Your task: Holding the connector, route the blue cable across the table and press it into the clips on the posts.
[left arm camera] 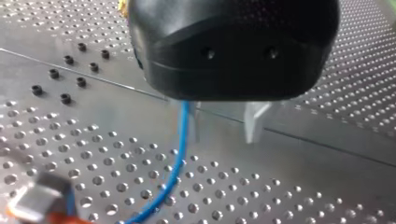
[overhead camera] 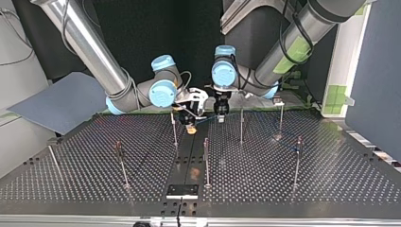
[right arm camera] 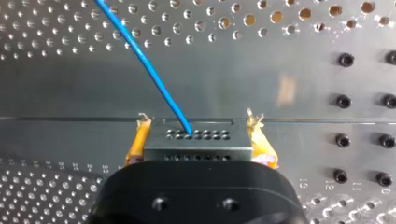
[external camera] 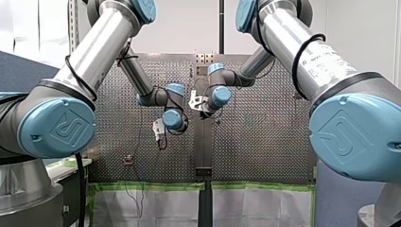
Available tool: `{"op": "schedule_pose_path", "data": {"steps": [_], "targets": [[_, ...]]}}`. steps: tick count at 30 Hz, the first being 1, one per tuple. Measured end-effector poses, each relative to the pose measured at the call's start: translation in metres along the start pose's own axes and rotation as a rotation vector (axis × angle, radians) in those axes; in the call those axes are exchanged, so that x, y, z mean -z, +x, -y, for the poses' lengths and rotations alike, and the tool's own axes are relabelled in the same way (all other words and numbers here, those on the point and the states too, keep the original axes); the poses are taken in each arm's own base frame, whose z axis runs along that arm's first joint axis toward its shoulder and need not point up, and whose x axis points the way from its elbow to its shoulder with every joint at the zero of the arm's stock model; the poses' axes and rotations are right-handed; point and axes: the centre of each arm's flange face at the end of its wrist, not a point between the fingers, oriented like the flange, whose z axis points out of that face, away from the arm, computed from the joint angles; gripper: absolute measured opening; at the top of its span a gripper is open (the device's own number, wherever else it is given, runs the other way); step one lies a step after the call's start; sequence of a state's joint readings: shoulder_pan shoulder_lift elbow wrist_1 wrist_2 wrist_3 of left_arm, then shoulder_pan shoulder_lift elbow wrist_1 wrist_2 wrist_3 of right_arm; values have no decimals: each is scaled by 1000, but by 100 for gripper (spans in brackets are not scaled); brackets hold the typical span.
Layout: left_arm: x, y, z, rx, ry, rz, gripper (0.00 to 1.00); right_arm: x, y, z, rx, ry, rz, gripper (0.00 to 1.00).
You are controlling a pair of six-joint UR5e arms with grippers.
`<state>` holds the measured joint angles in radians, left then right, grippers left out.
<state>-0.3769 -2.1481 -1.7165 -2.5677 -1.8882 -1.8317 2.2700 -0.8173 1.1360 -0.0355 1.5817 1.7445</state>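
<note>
Where the connector is: the connector (right arm camera: pixel 196 144) lies crosswise between the yellow pads (right arm camera: pixel 136 142) of my right gripper (right arm camera: pixel 198 133), low over the plain middle strip of the table (right arm camera: pixel 70 93).
Right gripper: pressed onto the connector's two short ends, pinching it.
Cable: the blue cable (right arm camera: pixel 149 70) leaves a hole in the connector's face and runs ahead of the right gripper, slanting to one side.
Left gripper: my left gripper (left arm camera: pixel 223 133) hangs just above the table. Its two metal fingers (left arm camera: pixel 254 123) stand spread, and the cable drops past one of them in a loose bend. By my judgement it is not clamped there.
Spacing of the arms: in the top view the two grippers are near each other at the far middle of the table, the right one at the view's left and the left one at its right.
Long axis: the short run of cable between them lies roughly across the table, from one gripper toward the other.
Nearest posts: one post (overhead camera: pixel 174 127) stands just beside the right gripper, at its left in the top view. A second post (overhead camera: pixel 241 125) stands near the left gripper, at its right in that view.
Nearer arm: the right arm for the first, the left arm for the second.
Clip: too small to make out on either post.
Next move, as I judge it: the cable must be carried sideways to a post top and pushed in, so its height against that top matters most.
</note>
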Motion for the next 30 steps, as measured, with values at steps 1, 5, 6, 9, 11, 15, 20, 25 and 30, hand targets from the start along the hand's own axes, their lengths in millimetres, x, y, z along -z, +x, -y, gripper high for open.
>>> {"op": "schedule_pose_path", "data": {"steps": [1, 5, 6, 9, 11, 15, 20, 25, 30], "targets": [[-1, -1, 1, 2, 0, 4, 0, 0, 0, 0, 0, 0, 0, 0], [-3, -5, 3, 12, 3, 14, 0, 0, 1, 0, 0, 1, -1, 0], [-4, -6, 4, 13, 4, 15, 0, 0, 1, 0, 0, 1, -1, 0], [-2, -11, 6, 19, 5, 14, 0, 0, 1, 0, 0, 1, -2, 0], [0, -16, 7, 23, 3, 15, 0, 2, 4, 0, -1, 2, -5, 0], [3, -25, 7, 29, -18, 21, 0, 7, 19, 1, -2, 3, -25, 0], [7, -32, 8, 30, -34, 26, 0, 20, 46, 3, -8, 8, -58, 0], [16, -52, 10, 29, -49, 31, 0, 37, 72, 5, -11, 8, -72, 0], [27, -74, 12, 19, -51, 30, 0, 52, 87, 4, -10, 4, -80, 0]]}}
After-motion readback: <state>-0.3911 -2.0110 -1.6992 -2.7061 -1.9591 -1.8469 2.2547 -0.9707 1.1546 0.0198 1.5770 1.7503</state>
